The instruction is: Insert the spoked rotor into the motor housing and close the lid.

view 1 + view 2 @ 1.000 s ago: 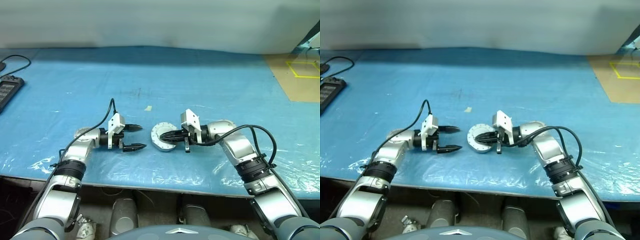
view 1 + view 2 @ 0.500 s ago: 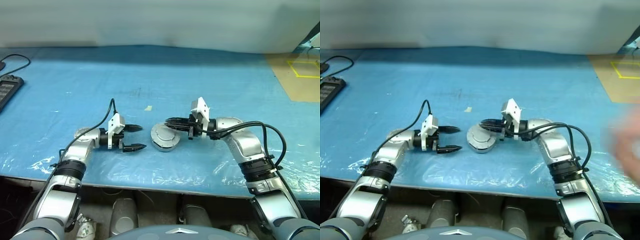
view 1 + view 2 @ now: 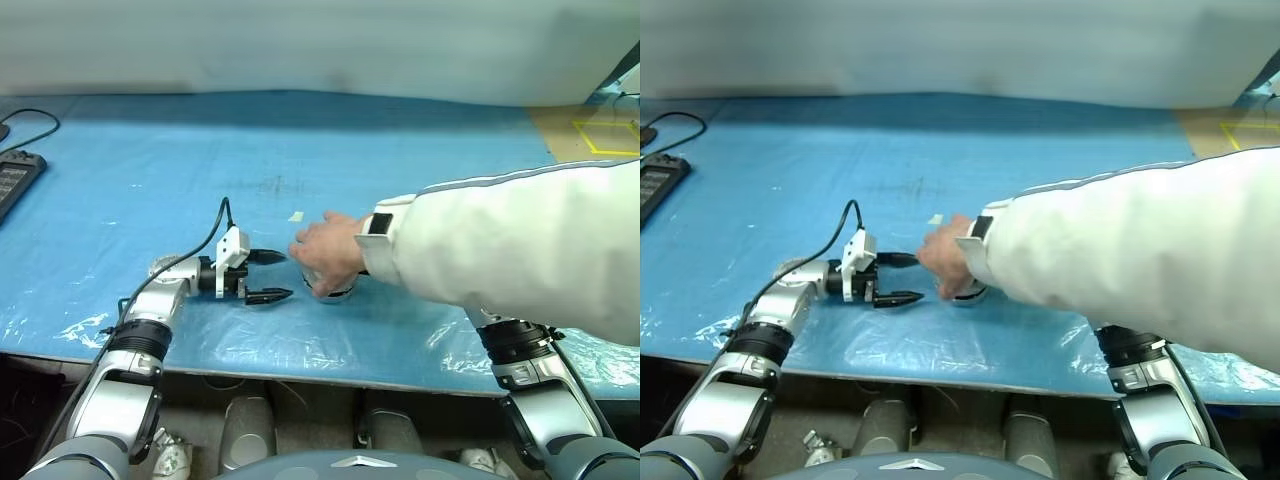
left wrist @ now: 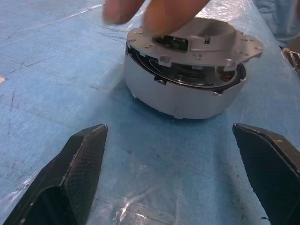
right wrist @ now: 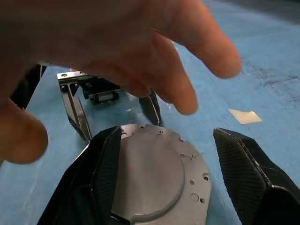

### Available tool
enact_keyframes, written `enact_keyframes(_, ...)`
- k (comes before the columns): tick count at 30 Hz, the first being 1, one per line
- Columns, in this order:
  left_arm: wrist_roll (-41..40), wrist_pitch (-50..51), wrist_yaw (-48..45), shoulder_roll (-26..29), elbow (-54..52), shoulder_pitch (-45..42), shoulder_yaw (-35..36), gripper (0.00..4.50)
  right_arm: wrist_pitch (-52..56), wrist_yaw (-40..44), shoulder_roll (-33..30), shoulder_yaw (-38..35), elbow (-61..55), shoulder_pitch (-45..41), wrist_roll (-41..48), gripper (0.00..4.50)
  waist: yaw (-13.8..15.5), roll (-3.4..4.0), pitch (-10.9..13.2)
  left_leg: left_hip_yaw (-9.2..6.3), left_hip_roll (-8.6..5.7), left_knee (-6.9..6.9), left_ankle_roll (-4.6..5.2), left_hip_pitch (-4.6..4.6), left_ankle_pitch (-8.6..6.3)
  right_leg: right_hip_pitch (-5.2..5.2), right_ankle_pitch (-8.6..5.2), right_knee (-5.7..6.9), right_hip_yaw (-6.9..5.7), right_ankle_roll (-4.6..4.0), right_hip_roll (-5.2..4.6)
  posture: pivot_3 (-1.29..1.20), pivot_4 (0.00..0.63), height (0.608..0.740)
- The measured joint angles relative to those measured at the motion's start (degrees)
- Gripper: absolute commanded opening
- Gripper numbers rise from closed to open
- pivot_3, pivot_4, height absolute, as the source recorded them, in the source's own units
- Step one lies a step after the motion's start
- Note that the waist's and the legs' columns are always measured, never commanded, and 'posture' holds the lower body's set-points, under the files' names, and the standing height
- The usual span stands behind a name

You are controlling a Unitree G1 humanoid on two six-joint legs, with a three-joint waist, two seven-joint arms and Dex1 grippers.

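A person's hand [image 3: 328, 258] in a white sleeve [image 3: 500, 240] is seen reaching in from the right edge of the frame to the centre of the blue plastic-covered surface [image 3: 420, 170], where it is held over the motor housing [image 4: 183, 91]. In the left wrist view the lid [image 4: 206, 40] is seen resting on the grey housing, tilted and not fully seated, with a dark gap showing along the near rim under it; the person's fingers [image 4: 164, 14] are just above the lid's top. The spoked rotor cannot be made out. The left gripper [image 3: 270, 277] is seen just left of the housing in the head view, pointing toward it and apart from it, its jaws spread wide with nothing between them. In the right wrist view the right gripper [image 5: 166, 173] is seen with its jaws standing wide apart on either side of the lid's smooth grey face [image 5: 150, 178], not pressed against it, the person's hand hanging above. A small pale scrap [image 3: 296, 216] lies on the surface just beyond the hand, and a dark device with a cable [image 3: 18, 178] lies at the far left edge.
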Motion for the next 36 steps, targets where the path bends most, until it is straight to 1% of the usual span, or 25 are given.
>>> enact_keyframes(7, 0.00, 0.00, 0.02, 0.00, 0.00, 0.01, 0.00, 4.50, -0.43, -0.29, 0.00, -0.01, 0.53, -0.03, -0.41, 3.32, 0.00, 0.00, 0.00, 0.00, 0.00, 0.00, 0.00, 0.00, 0.00, -0.01, 0.00, 0.00, 0.00, 0.00, 0.00, 0.00, 0.150, 0.740)
enact_keyframes(12, 0.01, 0.00, 0.03, 0.00, 0.00, 0.02, 0.00, 4.50, -2.16, -2.33, -0.15, -1.12, 4.28, -1.42, -1.24, 3.32, -0.05, 0.00, 0.00, 0.00, 0.01, 0.00, 0.00, 0.00, 0.00, -0.01, 0.00, 0.01, 0.00, 0.00, 0.00, 0.00, 0.150, 0.740)
enact_keyframes(17, 0.05, -0.02, 0.03, 0.00, 0.06, 0.02, 0.00, 4.50, -5.45, -6.15, -2.18, -4.87, 11.89, -5.29, -2.89, 3.32, -0.03, 0.00, 0.00, 0.01, -0.02, 0.01, -0.01, 0.00, 0.01, -0.01, 0.00, 0.03, 0.00, 0.00, 0.00, 0.00, 0.150, 0.740)
enact_keyframes(23, 0.08, -0.06, 0.02, 0.00, 0.31, 0.01, 0.00, 4.50, -7.98, -10.43, -3.80, -9.30, 19.12, -7.30, -4.01, 3.32, 0.00, 0.00, 0.00, 0.01, -0.03, 0.01, -0.01, -0.02, 0.01, -0.01, 0.00, 0.02, 0.00, 0.00, 0.00, 0.00, 0.150, 0.740)
enact_keyframes(27, 0.13, -0.11, 0.00, -0.04, 0.58, 0.00, -0.01, 4.50, -7.88, -10.30, -4.23, -11.11, 20.41, -7.29, -3.54, 3.32, -0.09, 0.00, 0.00, 0.01, 0.00, 0.01, 0.01, 0.00, 0.01, -0.01, 0.00, 0.04, -0.01, 0.00, 0.02, 0.00, 0.150, 0.740)
enact_keyframes(36, 0.22, -0.69, 0.00, -0.06, 1.01, -0.01, -0.01, 4.50, -7.44, -11.36, -4.16, -11.47, 21.44, -6.87, -3.24, 3.32, 0.02, 0.00, 0.00, 0.01, -0.01, 0.04, 0.03, -0.01, 0.00, -0.01, 0.00, 0.05, -0.01, 0.00, 0.01, 0.00, 0.150, 0.740)
